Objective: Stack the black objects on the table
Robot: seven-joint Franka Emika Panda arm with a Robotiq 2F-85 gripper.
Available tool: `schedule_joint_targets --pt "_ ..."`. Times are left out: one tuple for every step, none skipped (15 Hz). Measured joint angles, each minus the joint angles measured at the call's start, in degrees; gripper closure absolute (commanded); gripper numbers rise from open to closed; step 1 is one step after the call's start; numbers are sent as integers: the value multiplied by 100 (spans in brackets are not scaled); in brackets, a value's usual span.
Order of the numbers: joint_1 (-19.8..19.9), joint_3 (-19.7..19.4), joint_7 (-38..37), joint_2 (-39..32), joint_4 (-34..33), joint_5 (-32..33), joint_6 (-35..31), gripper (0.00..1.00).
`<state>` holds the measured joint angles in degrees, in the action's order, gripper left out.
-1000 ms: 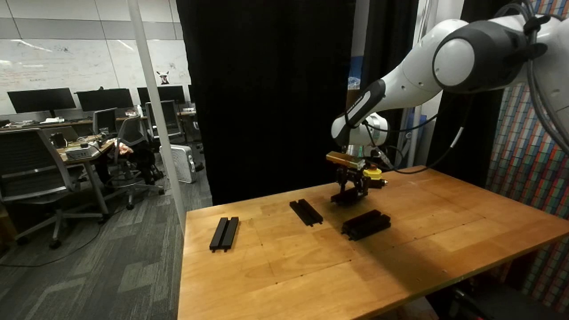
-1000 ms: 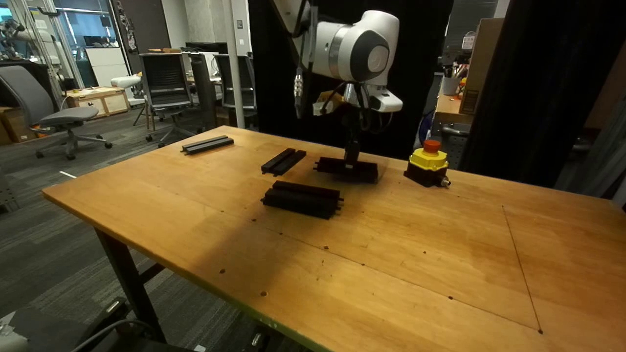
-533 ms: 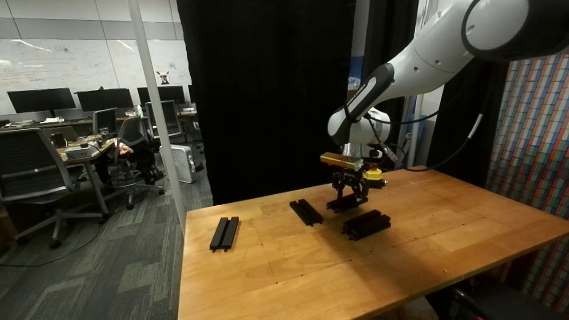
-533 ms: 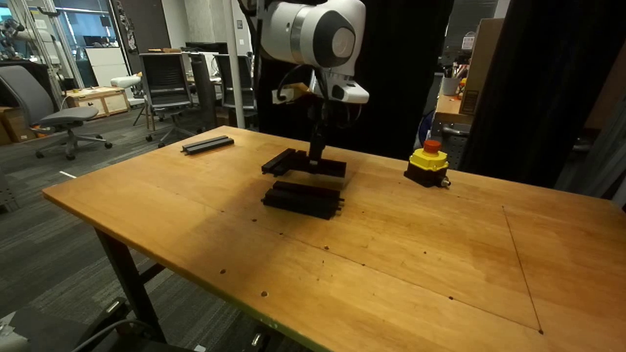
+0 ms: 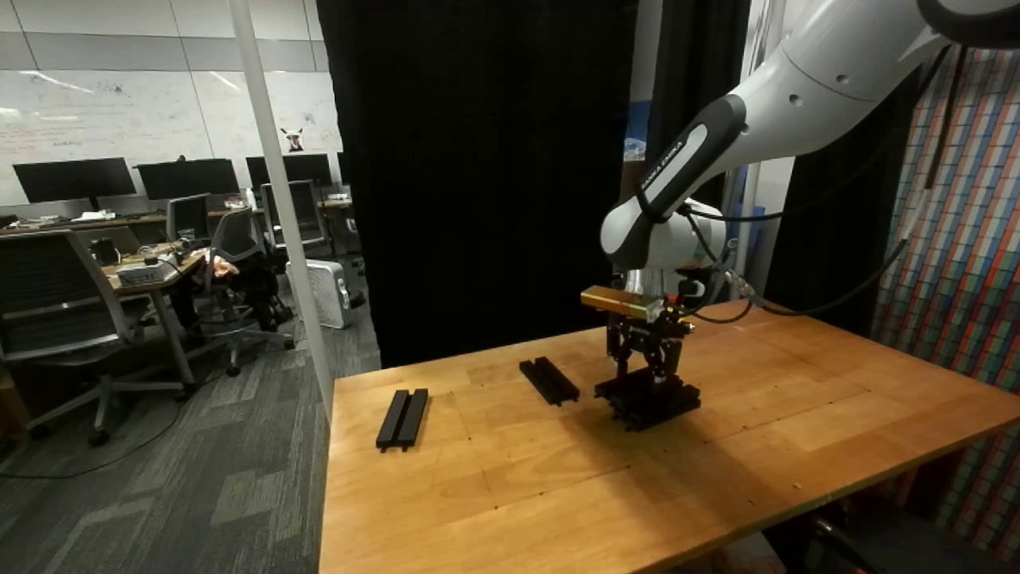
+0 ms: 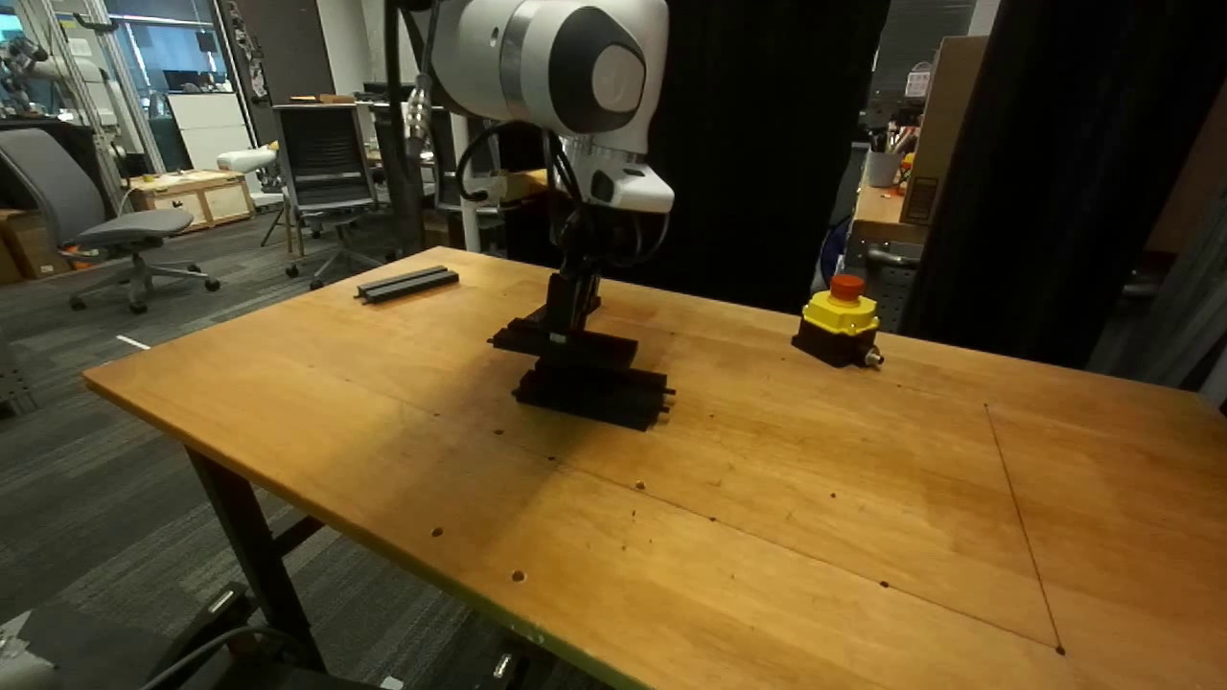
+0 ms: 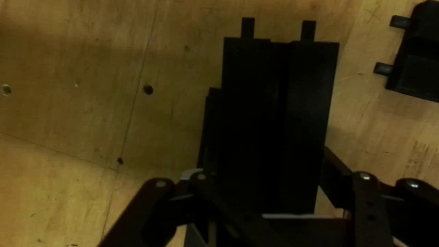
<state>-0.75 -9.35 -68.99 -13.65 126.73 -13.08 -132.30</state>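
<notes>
A black curtain (image 5: 494, 175) hangs behind the wooden table (image 5: 414, 510) I am working over; well beyond, in an exterior view, a whiteboard (image 5: 135, 127) and monitors (image 5: 76, 182) sit at ten o'clock from my gripper (image 5: 641, 377). I have the gripper pointing down and clamped on a black bar (image 7: 308, 103), its fingers (image 7: 336, 178) on either long side, the bar's two prongs toward twelve o'clock in the wrist view. Just under it the lower black object (image 6: 604, 402) rests on the table, its edge peeking out past the held bar's left side in the wrist view. From here I cannot tell whether the two touch, nor how many layers the lower one has. A little farther out, a second black bar (image 5: 550, 380) lies flat at nine o'clock in an exterior view; its pronged end shows at two o'clock in the wrist view, the rest cut off by the frame. Past that, between eight and nine o'clock in an exterior view, a third black bar (image 5: 401, 420) lies flat, well apart from the others. At three o'clock in an exterior view I see a yellow box with a red button (image 6: 840, 319), standing upright.
</notes>
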Motion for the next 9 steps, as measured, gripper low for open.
schedule_joint_targets --pt "0 13 -69 63 117 60 -72 54" --pt "0 18 -151 110 216 141 -151 54" --pt "0 17 -241 150 305 244 -236 54" --pt "0 15 -348 174 372 359 -311 54" --pt "1 14 -451 190 428 461 -381 54" --pt "1 12 -546 192 469 559 -448 54" --pt "1 10 -630 192 502 638 -502 54" --pt "2 9 -690 192 530 704 -558 54" --pt "3 7 -746 192 557 761 -613 54"
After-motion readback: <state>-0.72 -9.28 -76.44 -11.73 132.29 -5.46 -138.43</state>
